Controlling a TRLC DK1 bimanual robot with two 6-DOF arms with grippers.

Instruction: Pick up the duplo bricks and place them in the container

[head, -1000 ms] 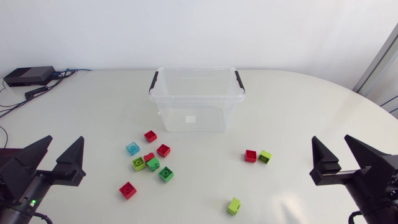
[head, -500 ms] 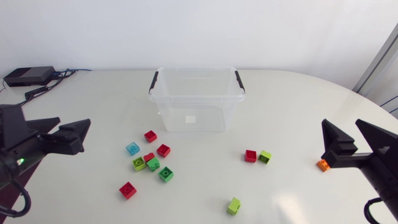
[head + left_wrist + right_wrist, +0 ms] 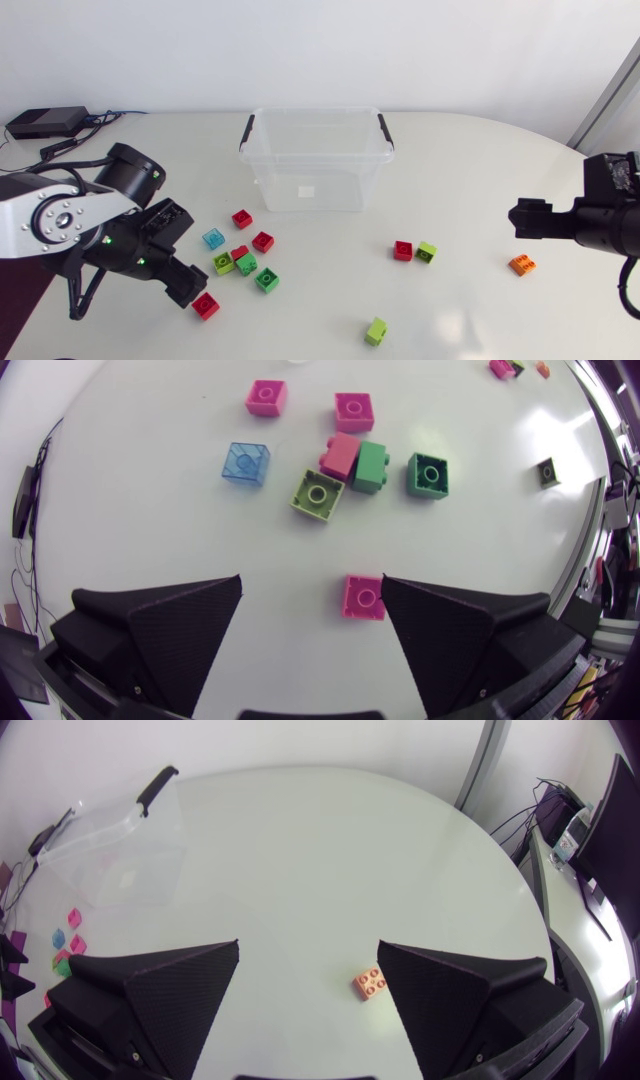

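1. My left gripper (image 3: 312,577) hangs low over the table, jaws spread, with a red brick (image 3: 363,597) just beside one jaw.
2. My right gripper (image 3: 308,944), also spread, has an orange brick (image 3: 370,984) beside one jaw.
3. Loose bricks (image 3: 245,262) lie near the clear container (image 3: 262,118).

A white table (image 3: 470,180) with a rounded edge fills the scene, its smooth top catching a soft patch of glare (image 3: 455,325) at the near right. On its far left corner lie a black box (image 3: 45,122) and some cables (image 3: 100,125). A plain pale wall (image 3: 320,50) stands behind.
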